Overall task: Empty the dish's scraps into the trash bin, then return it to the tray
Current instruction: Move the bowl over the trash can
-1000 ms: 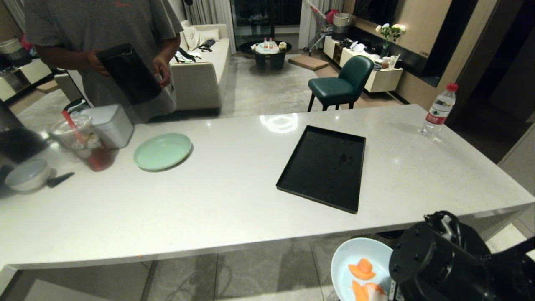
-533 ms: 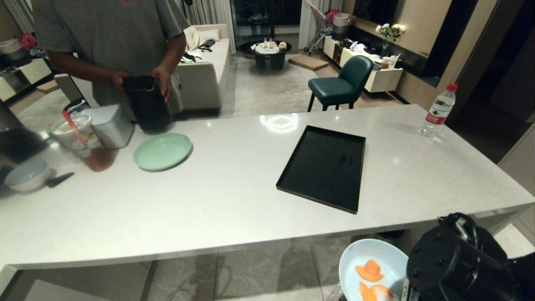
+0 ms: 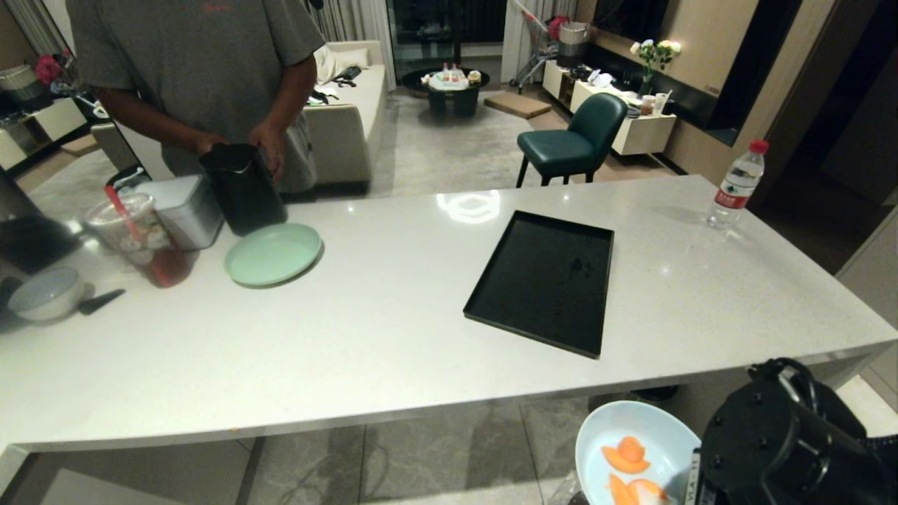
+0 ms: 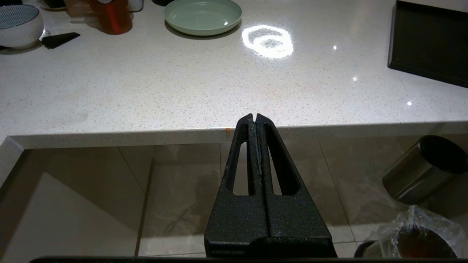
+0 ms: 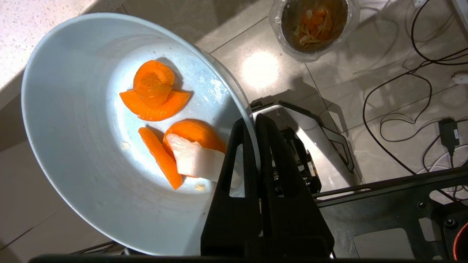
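Note:
The dish [image 3: 631,438], a pale blue bowl, hangs over the floor just off the counter's near edge, at the right. My right gripper [image 5: 252,122] is shut on its rim, one finger inside and one outside. The scraps [image 5: 161,95], orange slices and a pale piece, lie inside the dish [image 5: 73,109]. On the floor stands the trash bin [image 5: 314,25] with its clear bag, apart from the dish and holding other scraps. The black tray [image 3: 547,280] lies bare on the counter. Just off the counter's near edge, above its height, my left gripper [image 4: 254,117] is shut and holds nothing.
A person behind the counter holds a black container [image 3: 242,186] beside a mint-green plate [image 3: 273,254]. A drink cup [image 3: 144,238], a metal box [image 3: 186,210] and a white-grey bowl [image 3: 45,293] stand at far left, a water bottle [image 3: 736,184] at far right. A steel bin [image 4: 424,168] and cables [image 5: 402,109] are on the floor.
My right arm has carried the dish a little to the right. The person has set the black container down on the counter beside the green plate.

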Robot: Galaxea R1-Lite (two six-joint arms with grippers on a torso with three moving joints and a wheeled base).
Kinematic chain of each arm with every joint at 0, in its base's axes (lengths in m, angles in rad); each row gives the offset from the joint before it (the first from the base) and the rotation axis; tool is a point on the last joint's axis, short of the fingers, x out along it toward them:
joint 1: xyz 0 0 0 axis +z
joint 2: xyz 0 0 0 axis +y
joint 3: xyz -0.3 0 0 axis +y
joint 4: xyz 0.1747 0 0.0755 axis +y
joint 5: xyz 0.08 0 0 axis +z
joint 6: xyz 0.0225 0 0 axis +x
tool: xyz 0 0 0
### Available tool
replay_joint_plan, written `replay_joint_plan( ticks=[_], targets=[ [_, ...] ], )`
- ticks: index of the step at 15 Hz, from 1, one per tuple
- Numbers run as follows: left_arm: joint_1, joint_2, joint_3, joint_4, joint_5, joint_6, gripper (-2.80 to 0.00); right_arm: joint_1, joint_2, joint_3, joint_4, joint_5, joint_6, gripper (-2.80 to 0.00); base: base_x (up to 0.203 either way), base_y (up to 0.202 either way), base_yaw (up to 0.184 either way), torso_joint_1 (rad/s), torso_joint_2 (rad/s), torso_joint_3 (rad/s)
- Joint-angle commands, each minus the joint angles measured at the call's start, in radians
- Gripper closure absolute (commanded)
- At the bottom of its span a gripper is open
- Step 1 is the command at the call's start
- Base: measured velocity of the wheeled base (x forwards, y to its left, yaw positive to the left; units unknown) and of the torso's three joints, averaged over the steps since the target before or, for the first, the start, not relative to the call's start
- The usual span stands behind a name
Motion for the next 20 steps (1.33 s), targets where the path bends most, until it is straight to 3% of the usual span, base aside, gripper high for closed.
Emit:
replay_joint_plan(
  ticks=[1,20],
  targets=[
    [0.001,0.001,0.0,-0.001,0.0,-0.001,0.0,0.0,0.009,0.0,-0.002,-0.001,0.008,0.0,0.0,0.0,0.0,0.0,0.0,0.0],
    [0.001,0.001,0.0,-0.001,0.0,0.0,0.0,0.0,0.004,0.003,0.0,0.002,0.014,0.0,0.0,0.0,0.0,0.0,0.0,0.0]
  ],
)
